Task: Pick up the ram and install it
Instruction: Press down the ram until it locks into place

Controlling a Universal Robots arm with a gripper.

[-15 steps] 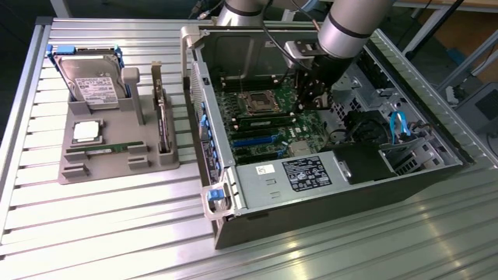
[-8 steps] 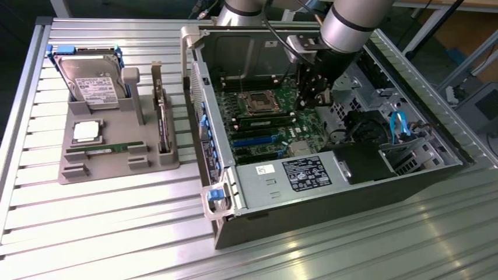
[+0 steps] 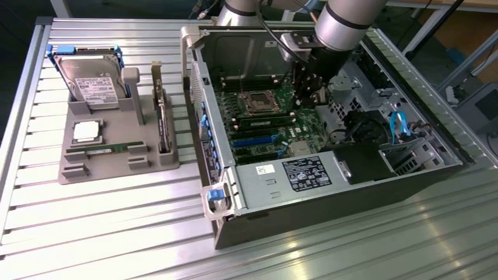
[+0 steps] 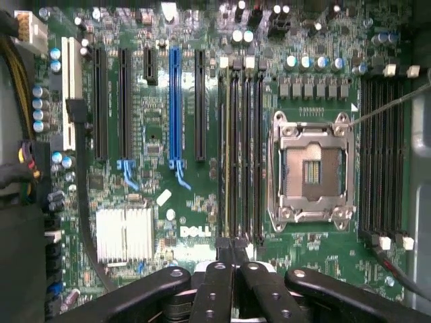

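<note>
Ram (image 3: pixel 97 150), a thin green stick, lies flat in a front slot of the grey tray (image 3: pixel 78 175) on the slatted surface (image 3: pixel 109 233). Its long axis runs across the exterior view from left to right. Behind it in the same tray sit a square silver processor (image 3: pixel 86 132) and a hard drive (image 3: pixel 93 81). A dark expansion card (image 3: pixel 162 125) stands on edge at the tray's right side.

Further right is the open computer case (image 3: pixel 327 198), with the motherboard (image 4: pixel 155 101) exposed. Beside the empty processor socket (image 4: pixel 311 171), a second green strip (image 3: pixel 260 122) stands in the memory slots (image 4: pixel 240 155). It looks like a stick already seated there, though that is a judgement.

The arm (image 3: pixel 342 26) reaches down into the case from the far side, wrist pointing at the board. In the wrist view the jaws are closed, tips pressed together with nothing visible between them. They sit right at one end of those memory slots, in line with the slots' length.

The stick in the tray is therefore well apart from the jaws. It lies outside the case, off to the exterior view's left.
</note>
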